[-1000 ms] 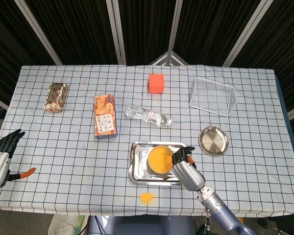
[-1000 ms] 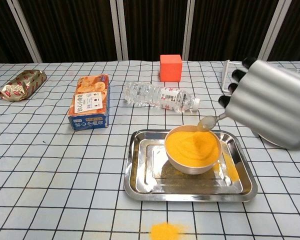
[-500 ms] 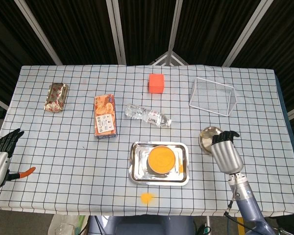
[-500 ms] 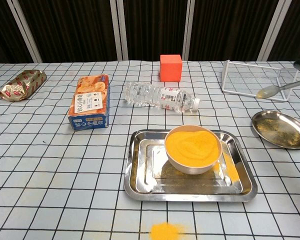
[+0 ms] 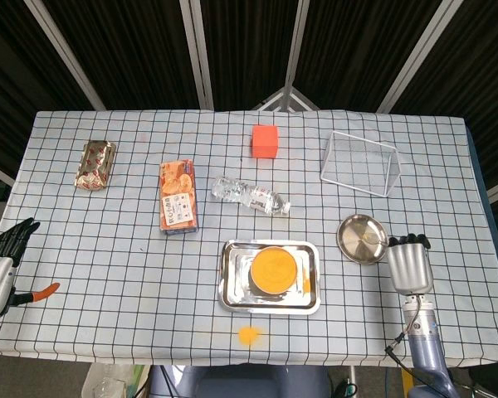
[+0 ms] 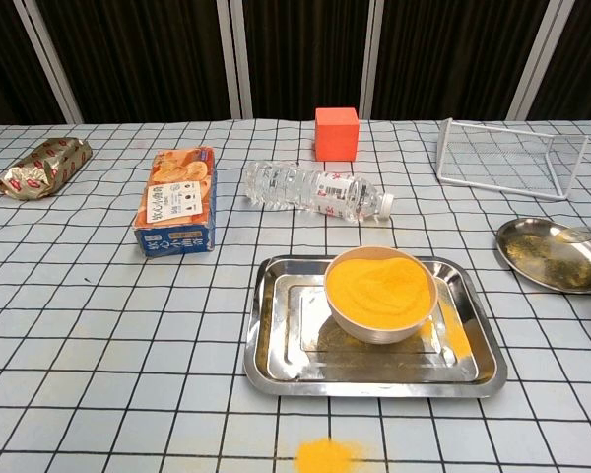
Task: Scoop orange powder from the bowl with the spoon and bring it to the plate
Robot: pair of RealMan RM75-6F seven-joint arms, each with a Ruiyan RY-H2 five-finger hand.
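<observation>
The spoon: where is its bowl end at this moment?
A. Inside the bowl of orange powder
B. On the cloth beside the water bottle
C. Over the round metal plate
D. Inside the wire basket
C. In the chest view the tip of the spoon lies over the round plate at the right, away from the bowl of orange powder on the tray; the head view shows the right hand just beside that plate.
</observation>
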